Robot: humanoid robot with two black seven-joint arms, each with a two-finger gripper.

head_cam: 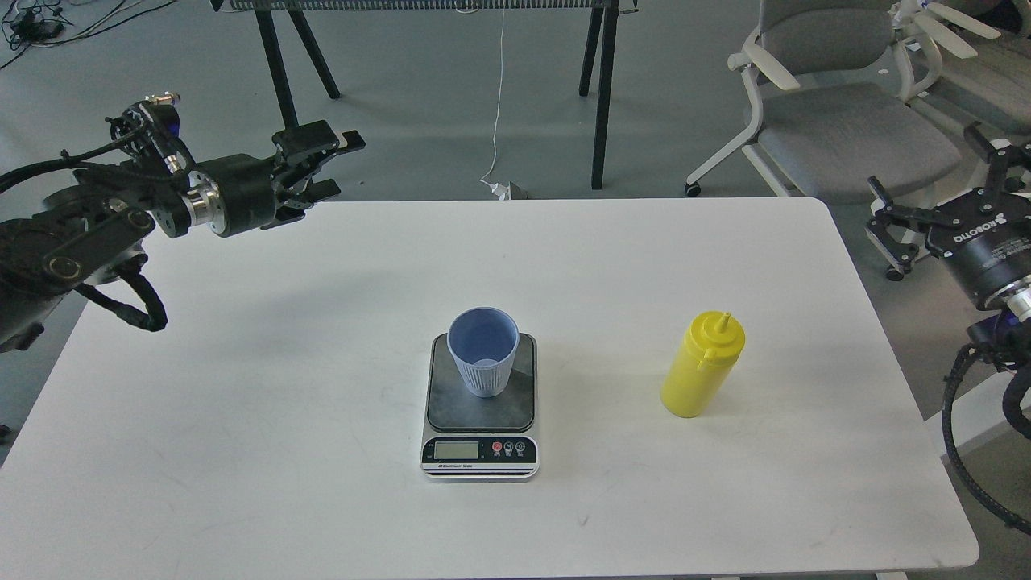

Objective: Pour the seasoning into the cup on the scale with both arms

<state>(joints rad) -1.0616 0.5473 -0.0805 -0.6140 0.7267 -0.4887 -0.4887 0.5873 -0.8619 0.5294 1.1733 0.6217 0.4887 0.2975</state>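
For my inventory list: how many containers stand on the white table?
2. The light-blue cup stands upright on the scale at the table's middle. The yellow seasoning bottle stands directly on the table, right of the scale. Nothing seems hidden.

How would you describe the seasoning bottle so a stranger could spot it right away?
On the white table, look right of the silver scale carrying the light-blue cup. The bottle stands alone there, upright: the only yellow thing, with a pointed nozzle.
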